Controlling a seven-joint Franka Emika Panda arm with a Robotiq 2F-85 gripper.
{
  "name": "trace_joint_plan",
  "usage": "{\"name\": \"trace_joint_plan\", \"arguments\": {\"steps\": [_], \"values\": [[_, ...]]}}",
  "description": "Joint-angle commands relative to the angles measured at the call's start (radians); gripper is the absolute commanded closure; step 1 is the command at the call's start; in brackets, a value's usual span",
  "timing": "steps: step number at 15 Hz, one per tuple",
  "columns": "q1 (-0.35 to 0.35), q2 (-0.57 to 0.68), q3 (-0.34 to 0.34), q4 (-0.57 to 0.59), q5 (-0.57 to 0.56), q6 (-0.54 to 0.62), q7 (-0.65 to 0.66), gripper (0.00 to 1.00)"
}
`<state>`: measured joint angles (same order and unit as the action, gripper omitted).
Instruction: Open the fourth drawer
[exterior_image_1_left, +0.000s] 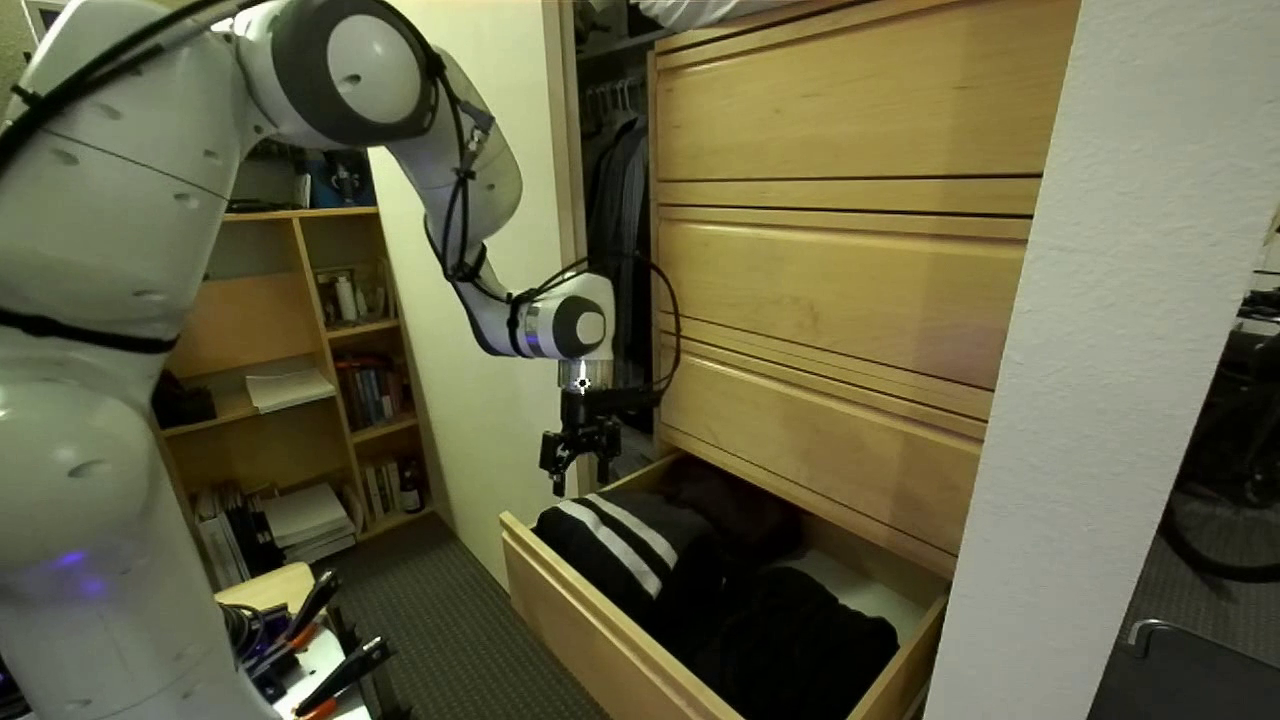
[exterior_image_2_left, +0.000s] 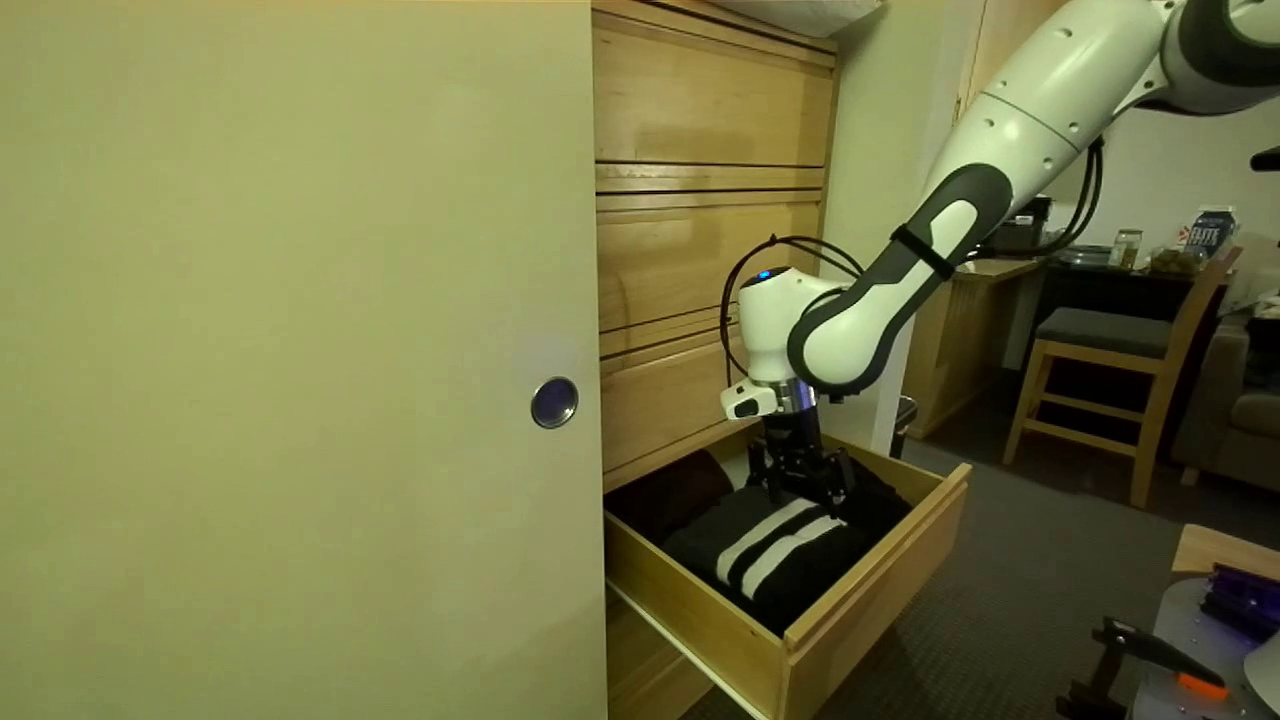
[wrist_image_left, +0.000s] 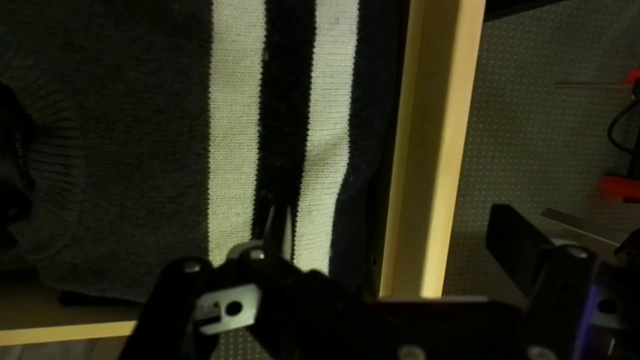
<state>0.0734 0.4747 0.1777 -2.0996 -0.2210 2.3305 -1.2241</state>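
- Pincer (exterior_image_1_left: 581, 482) hangs above the drawer's left end, fingertips down, jaws spread wide, and I see nothing pinched between them.
- Fourth drawer (exterior_image_1_left: 585, 632), third front past and next one down: low in the cabinet (exterior_image_2_left: 715, 250), pulled well out to the near side. I'd call the opening only partly done.
- Danger spot! Wrist view puts the left finger (wrist_image_left: 280, 250) over the striped fabric (wrist_image_left: 235, 125), the right finger (wrist_image_left: 517, 250) over carpet (wrist_image_left: 510, 125), front rim (wrist_image_left: 430, 150) between. Drop badly aimed and a tip could land on wood; how much air I have, I can't judge.
- Too deep, and that left finger may hook the knit and drag it up.
- Push toward the far side against the front and I'd shove the drawer back in; haul too hard and it might leave its runners, since no stop shows.
- Mind the cable (exterior_image_1_left: 677, 312): its loop bows out near the fronts, so a swing right could snag it.
- Arm (exterior_image_1_left: 110, 250) pose: elbow (exterior_image_1_left: 370, 80) high, forearm (exterior_image_2_left: 1010, 140) slanting down, wrist (exterior_image_2_left: 780, 320) bent so the tool points at the floor.
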Motion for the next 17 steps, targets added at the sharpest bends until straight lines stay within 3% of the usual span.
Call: {"name": "trace_joint_plan", "arguments": {"steps": [1, 11, 12, 17], "values": [[0.031, -0.097, -0.011, -0.053, -0.034, -0.025, 0.080, 0.00], [0.099, -0.179, -0.001, -0.079, -0.083, -0.075, 0.280, 0.00], [0.081, -0.132, 0.008, -0.034, -0.061, -0.060, 0.229, 0.00], [0.090, -0.137, 0.009, -0.037, -0.065, -0.070, 0.254, 0.00]]}}
